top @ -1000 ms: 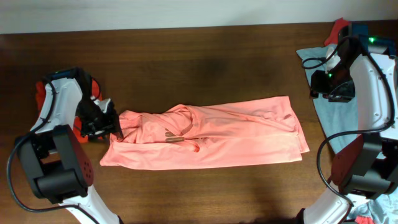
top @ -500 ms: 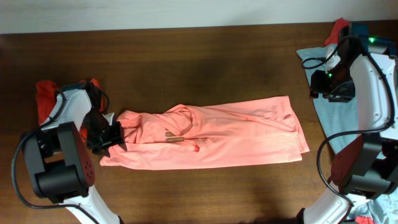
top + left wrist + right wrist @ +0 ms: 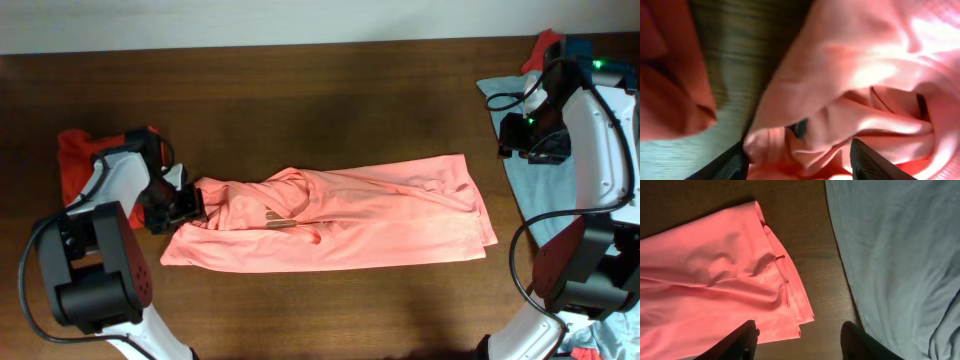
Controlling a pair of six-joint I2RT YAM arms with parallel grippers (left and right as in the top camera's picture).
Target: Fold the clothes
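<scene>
Left gripper, mid-left of the overhead frame, has its jaws spread; right gripper, upper right, hangs with jaws apart.

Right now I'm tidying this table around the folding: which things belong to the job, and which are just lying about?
Job: salmon-pink T-shirt, red T-shirt, grey-blue T-shirt.
Lying about: none certain; a red scrap at the far-right edge is unclear.

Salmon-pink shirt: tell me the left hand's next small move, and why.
Probably close the left hand on the bunched left end of the salmon-pink shirt. The shirt lies as a long strip with that end crumpled, and the cloth there sits between the hand's open jaws, so a grip looks ready for folding it rightward.
</scene>
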